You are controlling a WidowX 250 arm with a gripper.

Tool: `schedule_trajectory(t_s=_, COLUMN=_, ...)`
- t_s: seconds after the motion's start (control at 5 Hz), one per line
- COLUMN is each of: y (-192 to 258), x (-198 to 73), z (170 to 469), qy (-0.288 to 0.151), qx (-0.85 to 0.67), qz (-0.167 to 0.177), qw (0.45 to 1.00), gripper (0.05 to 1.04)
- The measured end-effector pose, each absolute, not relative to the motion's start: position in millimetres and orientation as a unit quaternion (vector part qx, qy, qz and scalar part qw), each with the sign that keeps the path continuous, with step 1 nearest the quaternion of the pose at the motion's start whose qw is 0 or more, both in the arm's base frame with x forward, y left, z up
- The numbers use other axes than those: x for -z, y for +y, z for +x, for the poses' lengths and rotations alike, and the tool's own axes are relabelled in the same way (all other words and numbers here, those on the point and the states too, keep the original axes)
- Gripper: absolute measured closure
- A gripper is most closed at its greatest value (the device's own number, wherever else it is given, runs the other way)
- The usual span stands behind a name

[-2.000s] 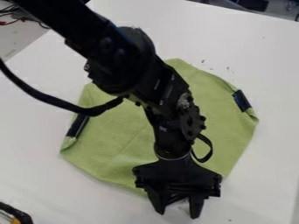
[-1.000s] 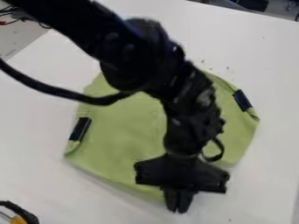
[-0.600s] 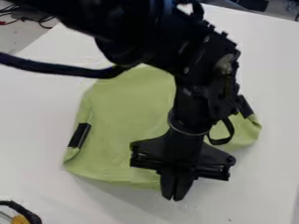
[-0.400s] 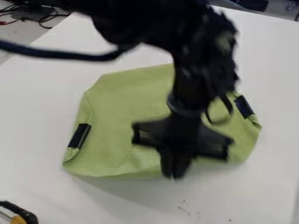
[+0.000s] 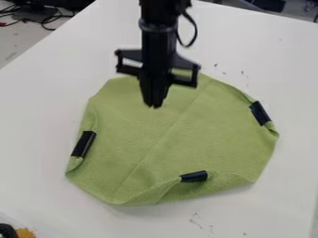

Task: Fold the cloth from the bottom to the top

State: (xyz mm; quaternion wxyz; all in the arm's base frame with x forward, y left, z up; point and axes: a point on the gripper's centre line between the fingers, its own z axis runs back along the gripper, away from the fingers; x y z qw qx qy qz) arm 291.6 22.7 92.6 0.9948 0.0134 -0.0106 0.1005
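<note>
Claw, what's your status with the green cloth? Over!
Claw shut, over green cloth, near top. Cloth spread out, not folded in half. Claw hides some top edge.

Cloth [image 5: 186, 125] on table [image 5: 34, 116]; claw [image 5: 153, 105] over cloth's far part; cables [image 5: 42, 18] beyond table, far left.

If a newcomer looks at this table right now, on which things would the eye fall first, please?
Probably the green cloth, spread wide across the middle of the white table. Next, the black gripper hangs over the cloth's upper part, dark against the green. Then the left dark strip, the right dark strip and the lower dark strip stand out along the cloth's edges.
</note>
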Motion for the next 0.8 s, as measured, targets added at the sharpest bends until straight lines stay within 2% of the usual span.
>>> schedule_trajectory(t_s=0.2, y=56.2, x=-81.6, z=313.9, qy=-0.015, qx=-0.075, qz=0.001, qw=0.997, gripper=1.031)
schedule_trajectory(t_s=0.4, y=52.2, x=-74.2, z=317.9, qy=-0.025, qx=-0.064, qz=-0.008, qw=0.998, gripper=1.009)
schedule_trajectory(t_s=0.6, y=43.5, x=-58.7, z=310.1, qy=-0.023, qx=-0.064, qz=-0.013, qw=0.998, gripper=0.862)
schedule_trajectory(t_s=0.8, y=28.4, x=-53.7, z=307.1, qy=-0.025, qx=-0.061, qz=-0.018, qw=0.998, gripper=0.606)
